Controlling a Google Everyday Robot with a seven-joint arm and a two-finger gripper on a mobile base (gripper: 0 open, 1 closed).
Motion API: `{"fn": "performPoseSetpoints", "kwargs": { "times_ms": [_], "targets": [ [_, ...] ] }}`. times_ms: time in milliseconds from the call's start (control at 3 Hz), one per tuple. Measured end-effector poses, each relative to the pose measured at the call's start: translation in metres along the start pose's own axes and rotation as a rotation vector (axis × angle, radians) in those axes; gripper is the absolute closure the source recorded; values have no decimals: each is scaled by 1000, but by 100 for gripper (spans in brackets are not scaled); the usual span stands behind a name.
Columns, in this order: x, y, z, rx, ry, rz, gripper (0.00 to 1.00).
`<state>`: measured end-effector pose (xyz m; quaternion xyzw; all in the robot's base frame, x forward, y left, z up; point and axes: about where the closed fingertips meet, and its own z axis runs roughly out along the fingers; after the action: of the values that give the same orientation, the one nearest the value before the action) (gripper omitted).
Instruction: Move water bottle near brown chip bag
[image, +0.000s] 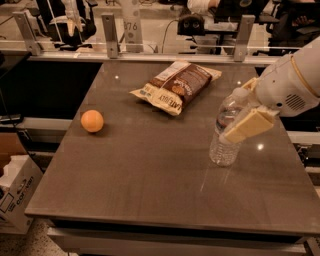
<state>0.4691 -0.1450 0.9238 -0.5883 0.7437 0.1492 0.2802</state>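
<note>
Lab table (150, 180) holds the bottle (223, 149) standing near right, well apart from the chip bag (177, 87) far centre. The gripper (236, 111) sits against the bottle's upper half, apparently to grasp it; whether it grips cannot be told.

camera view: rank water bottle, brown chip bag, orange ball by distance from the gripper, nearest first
The gripper is on the right side of the view.
1. water bottle: right side, right at the gripper.
2. brown chip bag: back centre.
3. orange ball: far left.
</note>
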Motion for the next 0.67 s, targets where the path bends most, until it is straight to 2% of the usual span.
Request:
{"fn": "performPoseSetpoints", "kwargs": {
  "times_ms": [333, 667],
  "targets": [
    [-4, -5, 2, -16, -11, 19, 63],
    [-11, -21, 3, -16, -10, 34, 87]
  ]
}}
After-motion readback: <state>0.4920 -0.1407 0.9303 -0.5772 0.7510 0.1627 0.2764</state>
